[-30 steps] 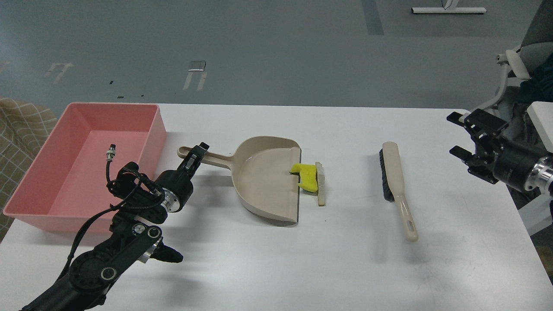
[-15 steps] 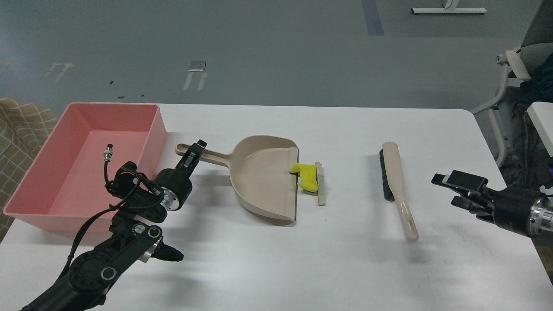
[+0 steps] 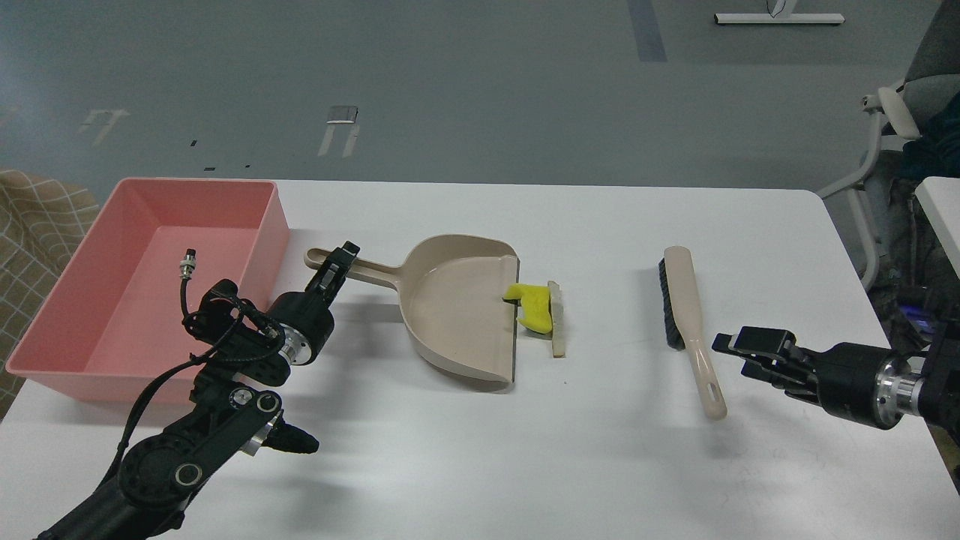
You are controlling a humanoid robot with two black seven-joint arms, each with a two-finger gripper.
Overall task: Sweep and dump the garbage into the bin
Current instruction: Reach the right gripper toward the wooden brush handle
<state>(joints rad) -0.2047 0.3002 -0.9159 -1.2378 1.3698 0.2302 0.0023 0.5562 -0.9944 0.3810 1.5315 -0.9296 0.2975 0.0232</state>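
Head view: left end effector [image 3: 337, 264] is clamping the dustpan [image 3: 459, 311] handle, steadying it beside the garbage [image 3: 537, 309]. Right end effector [image 3: 739, 343], apparently parted, is nearing the brush [image 3: 690, 322].

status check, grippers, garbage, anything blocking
Left gripper shut on dustpan handle. Right gripper open beside brush. Garbage at dustpan lip, bin empty. Nothing blocking.

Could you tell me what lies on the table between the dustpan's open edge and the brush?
In the head view, the yellow scrap and white slice sit against the dustpan; beyond them, bare table reaches the brush.
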